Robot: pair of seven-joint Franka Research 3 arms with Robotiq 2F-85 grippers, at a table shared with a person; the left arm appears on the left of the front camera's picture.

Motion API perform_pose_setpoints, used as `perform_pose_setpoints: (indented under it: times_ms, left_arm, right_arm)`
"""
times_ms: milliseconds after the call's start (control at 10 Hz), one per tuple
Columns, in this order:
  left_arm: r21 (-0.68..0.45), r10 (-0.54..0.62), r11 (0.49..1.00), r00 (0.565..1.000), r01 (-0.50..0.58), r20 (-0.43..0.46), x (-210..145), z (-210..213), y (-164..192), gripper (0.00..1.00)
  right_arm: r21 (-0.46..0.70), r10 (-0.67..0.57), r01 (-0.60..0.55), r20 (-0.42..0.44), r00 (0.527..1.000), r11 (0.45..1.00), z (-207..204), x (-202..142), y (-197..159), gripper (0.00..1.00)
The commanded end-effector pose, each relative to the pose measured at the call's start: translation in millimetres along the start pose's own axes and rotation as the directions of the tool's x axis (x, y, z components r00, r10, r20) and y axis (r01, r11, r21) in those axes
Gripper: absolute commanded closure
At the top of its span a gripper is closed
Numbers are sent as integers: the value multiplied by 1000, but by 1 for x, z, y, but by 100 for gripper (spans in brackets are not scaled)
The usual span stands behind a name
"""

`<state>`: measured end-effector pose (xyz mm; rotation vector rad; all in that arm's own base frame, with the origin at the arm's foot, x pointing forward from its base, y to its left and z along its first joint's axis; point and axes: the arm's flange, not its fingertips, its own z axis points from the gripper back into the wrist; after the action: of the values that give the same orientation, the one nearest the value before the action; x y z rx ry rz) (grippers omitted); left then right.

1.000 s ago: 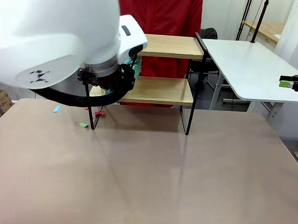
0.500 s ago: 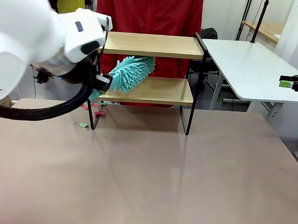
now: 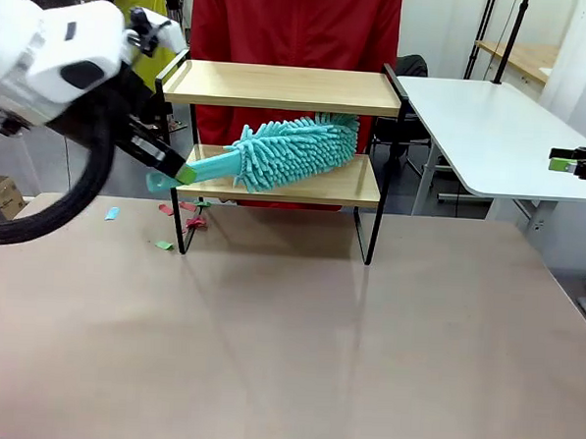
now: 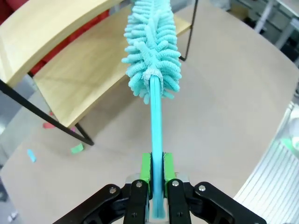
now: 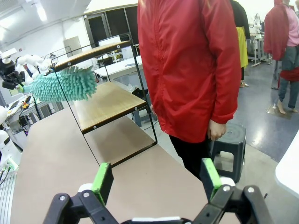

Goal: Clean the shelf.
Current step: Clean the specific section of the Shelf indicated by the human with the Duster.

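**Op:** While my left arm moves, notes from near to far. Nearest, my left gripper (image 4: 157,179) is clamped on the flat handle of the teal duster (image 3: 292,153), green pads pressed against both faces of it. My right gripper (image 5: 156,179) sits off to the side with its jaws wide apart and nothing between them.

**Obs:** Where's the shelf?

**Op:** Toward the far edge of the tan table (image 3: 286,347), middle-left, the shelf (image 3: 276,174) stands upright on its black legs with a person in a red jacket (image 3: 293,23) just behind it. The duster's fluffy head lies along the lower board, reaching from the left end toward the right rail.

**Obs:** How far through?

**Op:** My read: partway. The lower board is under the brush now, and both boards look bare of litter wherever I can see them. A few coloured scraps (image 3: 164,244) lie on the table by the left front leg, so some debris seems already off the shelf. Whether the top board counts as finished, I can't judge.

**Obs:** What can't you see?

**Op:** The board under the duster head is covered. Fine dust wouldn't show at this resolution. The scraps are too small to identify.
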<state>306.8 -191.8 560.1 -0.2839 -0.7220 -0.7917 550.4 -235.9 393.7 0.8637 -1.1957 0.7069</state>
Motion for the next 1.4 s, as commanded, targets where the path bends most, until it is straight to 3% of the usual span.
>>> perform_pose_setpoints:
  times_ms: [0,100,300,600,700,900,1100,1300]
  left_arm:
    - [-138,-90,986,995,96,49,-29,14,21,87]
    - [-200,-109,973,993,116,46,-33,13,31,87]
    - [-266,-213,934,969,239,124,-35,16,31,87]
    - [-274,-369,885,926,375,75,-38,29,35,87]
    - [-268,-382,886,924,377,38,-39,38,38,87]
    - [-258,-476,858,877,444,-73,-37,69,49,87]
    - [-267,-511,852,826,450,-239,-32,107,61,87]
    - [-292,-601,799,703,526,-380,-23,154,63,87]
  right_arm:
    - [2,5,-5,-1,1000,1000,-1,3,1,0]
    - [2,5,-5,-1,1000,1000,-1,3,1,0]
    - [2,5,-5,-1,1000,1000,-1,3,1,0]
    - [2,5,-5,-1,1000,1000,-1,3,1,0]
    - [2,5,-5,-1,1000,1000,-1,3,1,0]
    - [2,5,-5,-1,1000,1000,-1,3,1,0]
    - [2,5,-5,-1,1000,1000,-1,3,1,0]
    - [2,5,-5,-1,1000,1000,-1,3,1,0]
